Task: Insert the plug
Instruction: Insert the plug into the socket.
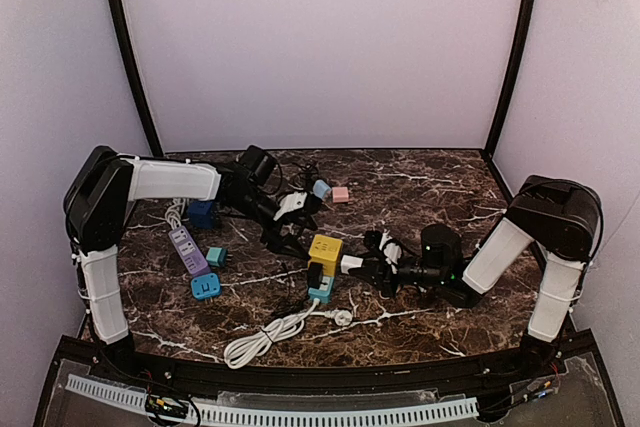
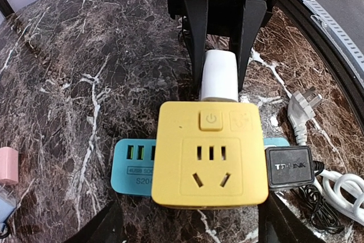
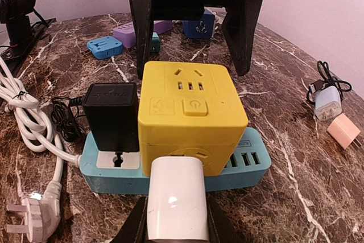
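Nearest the lens in the right wrist view sat the white plug [image 3: 173,197], pinched flat between the dark fingers of the right gripper [image 3: 173,229]. Its front end met the near face of the yellow cube socket [image 3: 190,112], right at an outlet. The prongs were hidden, so how deep it sat could not be told. The cube stood on a teal power strip [image 3: 253,160], with a black adapter [image 3: 111,118] just beside it on the same strip. Behind the cube hung the left gripper [image 3: 194,69], its jaws spread to either side of the far corners, most likely to brace the cube against the push.

In the left wrist view the cube was closest, with its power button toward the plug. The left gripper's fingers [image 2: 108,229] showed only as dark wedges at the lower corners, wide apart, with no clear contact on the cube. Beyond it, the right gripper lay level and in line with the cube's middle, which suited a straight horizontal push.

From the top external camera, the two arms met near the middle of the table [image 1: 420,187] with the cube between their grippers. A loose white cable [image 1: 270,332] lay in front, and a purple strip [image 1: 187,249] lay well apart to the left.
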You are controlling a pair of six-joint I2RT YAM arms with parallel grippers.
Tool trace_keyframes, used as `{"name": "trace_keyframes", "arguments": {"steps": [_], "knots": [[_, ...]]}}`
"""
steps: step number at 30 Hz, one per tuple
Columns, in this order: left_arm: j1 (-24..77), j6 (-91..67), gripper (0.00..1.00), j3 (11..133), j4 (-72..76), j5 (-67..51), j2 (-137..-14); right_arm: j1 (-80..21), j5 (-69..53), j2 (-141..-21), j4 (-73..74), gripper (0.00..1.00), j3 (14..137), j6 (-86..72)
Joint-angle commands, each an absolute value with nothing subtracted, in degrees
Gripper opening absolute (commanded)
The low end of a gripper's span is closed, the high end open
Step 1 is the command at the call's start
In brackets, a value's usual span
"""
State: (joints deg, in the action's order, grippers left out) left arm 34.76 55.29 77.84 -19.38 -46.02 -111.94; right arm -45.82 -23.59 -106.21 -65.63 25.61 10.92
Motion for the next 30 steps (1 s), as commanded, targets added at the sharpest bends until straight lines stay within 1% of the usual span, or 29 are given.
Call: {"name": "trace_keyframes", "arguments": {"steps": [1,5,7,8,9,10,12,13,16,20,23,26,30], "knots": [[34.8,55.1,0.70,77.8,-18.0,-47.3,-113.6,-46.3,-23.9,-105.7,-67.1,0.00,26.6,11.3],[35.1,55.2,0.68,76.8,-18.4,-48.7,-113.6,-46.3,-24.2,-105.8,-67.1,0.00,27.0,11.2],[35.2,54.0,0.59,76.5,-17.3,-49.0,-113.9,-46.3,-24.3,-105.9,-67.2,0.00,27.3,11.2],[35.2,53.6,0.51,76.4,-16.9,-49.2,-114.0,-46.3,-24.4,-105.9,-67.2,0.00,27.4,11.2],[35.3,53.4,0.47,76.2,-16.3,-49.4,-114.1,-46.3,-24.6,-106.0,-67.3,0.00,27.6,11.0],[35.4,53.5,0.40,76.1,-16.2,-49.6,-114.2,-46.3,-24.8,-106.0,-67.3,0.00,27.7,10.8],[35.4,54.4,0.34,75.8,-16.1,-50.1,-114.4,-46.4,-25.0,-106.1,-67.7,0.00,28.0,10.2],[35.6,55.4,0.33,75.4,-16.2,-50.2,-114.5,-46.3,-25.3,-106.3,-68.0,0.00,28.1,10.0],[35.9,57.4,0.26,74.2,-16.2,-50.6,-115.1,-46.3,-25.1,-106.8,-69.0,0.00,28.4,9.2],[36.6,57.8,0.24,73.3,-16.1,-51.7,-115.3,-46.3,-23.6,-107.1,-70.4,0.00,28.7,6.2],[37.0,57.1,0.24,73.1,-15.5,-51.5,-115.4,-46.4,-20.5,-106.4,-72.2,0.00,28.3,2.2],[37.3,55.5,0.25,72.9,-14.3,-52.1,-115.3,-46.9,-16.9,-106.5,-78.2,0.00,26.9,-3.7],[38.1,52.6,0.26,72.6,-12.9,-52.8,-115.5,-49.2,-12.8,-108.0,-82.6,0.00,26.6,-3.8]]}}
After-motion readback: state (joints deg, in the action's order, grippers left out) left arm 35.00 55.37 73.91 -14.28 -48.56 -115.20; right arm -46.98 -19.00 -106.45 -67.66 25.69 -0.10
